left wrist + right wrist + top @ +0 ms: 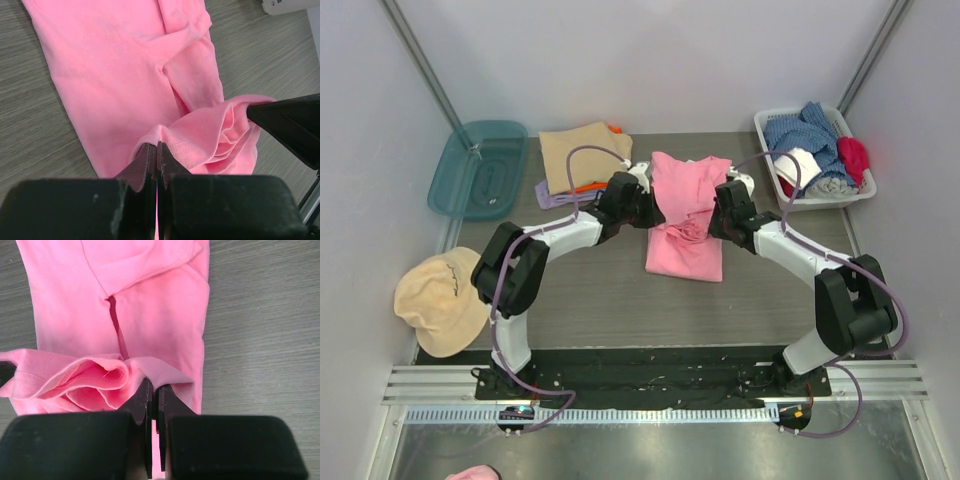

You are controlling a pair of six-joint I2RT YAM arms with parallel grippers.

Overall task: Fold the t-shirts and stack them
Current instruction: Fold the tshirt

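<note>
A bright pink t-shirt [682, 180] lies in the middle of the table, its near edge lifted and bunched between both grippers. My left gripper [655, 213] is shut on the pink hem [156, 145]. My right gripper [717, 226] is shut on the opposite corner [153, 385]. The cloth [115, 75] hangs in loose folds between them, and the rest [150, 305] lies flat on the table beyond. A stack of folded t-shirts sits at the back left: tan [585, 155] on top, with orange [590, 187] and lilac [550, 198] edges showing under it.
A teal bin [480, 168] stands at the back left. A white basket [820, 201] holding blue, white and red cloth is at the back right. A round tan cap [440, 300] lies at the left edge of the table.
</note>
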